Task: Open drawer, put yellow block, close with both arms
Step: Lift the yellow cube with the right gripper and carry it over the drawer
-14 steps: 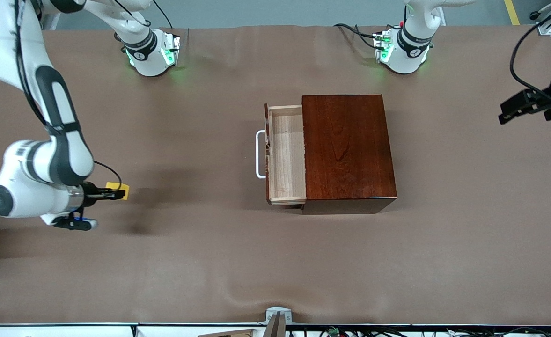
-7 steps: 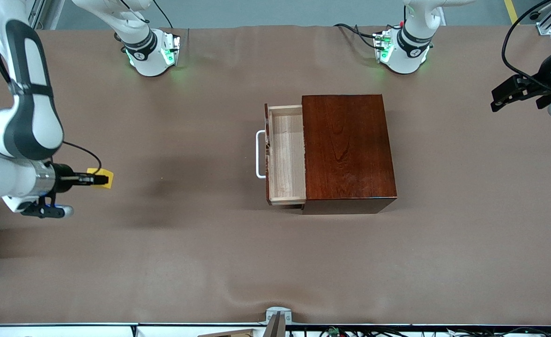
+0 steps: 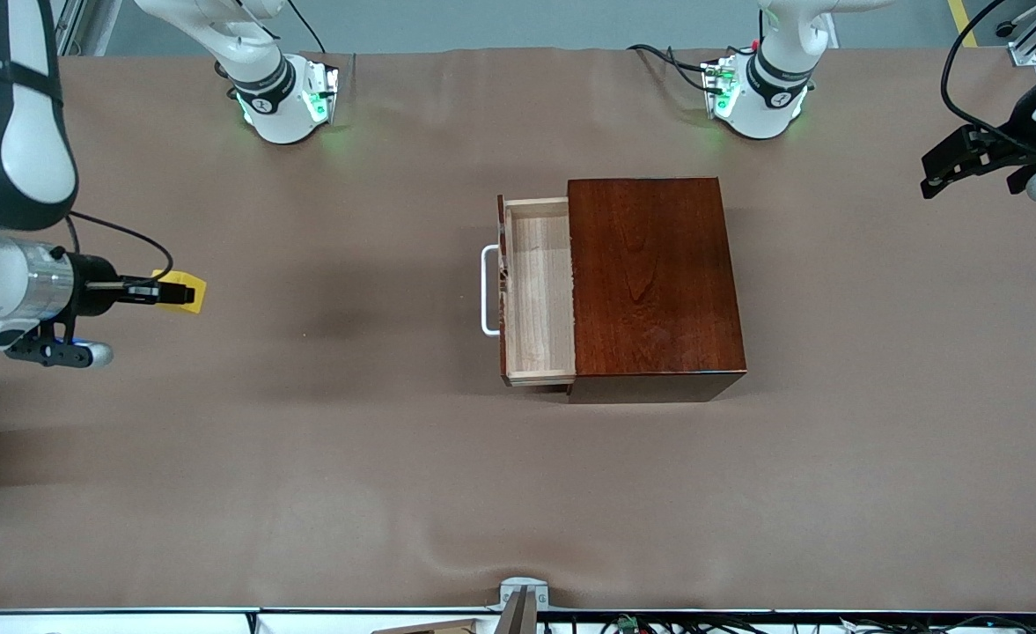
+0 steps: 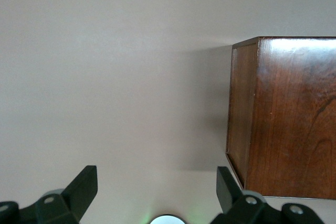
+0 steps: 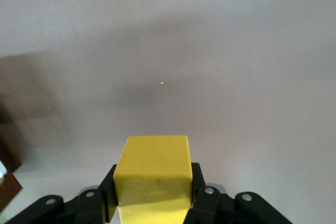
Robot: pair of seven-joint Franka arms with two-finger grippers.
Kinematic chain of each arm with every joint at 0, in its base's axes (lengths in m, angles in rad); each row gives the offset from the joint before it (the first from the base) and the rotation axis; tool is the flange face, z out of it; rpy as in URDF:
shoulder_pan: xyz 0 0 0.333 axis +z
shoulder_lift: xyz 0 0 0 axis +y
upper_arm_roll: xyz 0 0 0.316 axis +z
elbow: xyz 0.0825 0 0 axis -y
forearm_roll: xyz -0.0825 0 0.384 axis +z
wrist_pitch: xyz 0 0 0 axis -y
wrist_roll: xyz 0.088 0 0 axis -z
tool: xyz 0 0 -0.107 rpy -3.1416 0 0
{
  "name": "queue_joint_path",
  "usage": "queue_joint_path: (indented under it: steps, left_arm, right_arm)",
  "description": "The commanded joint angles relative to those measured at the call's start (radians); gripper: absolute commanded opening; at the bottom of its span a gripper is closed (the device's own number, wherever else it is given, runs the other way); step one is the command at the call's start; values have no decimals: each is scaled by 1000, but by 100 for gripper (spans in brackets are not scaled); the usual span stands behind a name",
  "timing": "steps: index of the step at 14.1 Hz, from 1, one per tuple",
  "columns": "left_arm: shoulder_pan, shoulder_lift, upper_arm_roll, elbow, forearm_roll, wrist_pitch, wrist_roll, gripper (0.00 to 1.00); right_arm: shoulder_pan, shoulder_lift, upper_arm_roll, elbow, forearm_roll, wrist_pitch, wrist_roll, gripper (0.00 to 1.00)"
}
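Above the brown table (image 3: 306, 493), right end effector (image 3: 168, 292) clamps the yellow block (image 3: 185, 293) — left end effector (image 4: 157, 195) wide.

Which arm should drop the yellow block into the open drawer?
The right arm, probably. The right gripper already holds the block, and the drawer is open. The left gripper hangs open over the table's left-arm end, holding nothing.

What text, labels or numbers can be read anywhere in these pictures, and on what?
None can be read.
Round marks on the black bands of both arm bases: too small to read.
The yellow block, drawer and wooden box: no markings visible.
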Motion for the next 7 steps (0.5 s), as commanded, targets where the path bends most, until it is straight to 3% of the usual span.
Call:
queue_joint_path:
  steps: [1, 7]
  left_arm:
    - [4, -25, -8, -18, -15, 1, 9, 100]
    - [1, -16, -12, -18, -50, -3, 1, 100]
  right_arm:
    - [71, -13, -3, 9, 18, 2, 134, 0]
    - [157, -1, -5, 9, 73, 23, 323, 0]
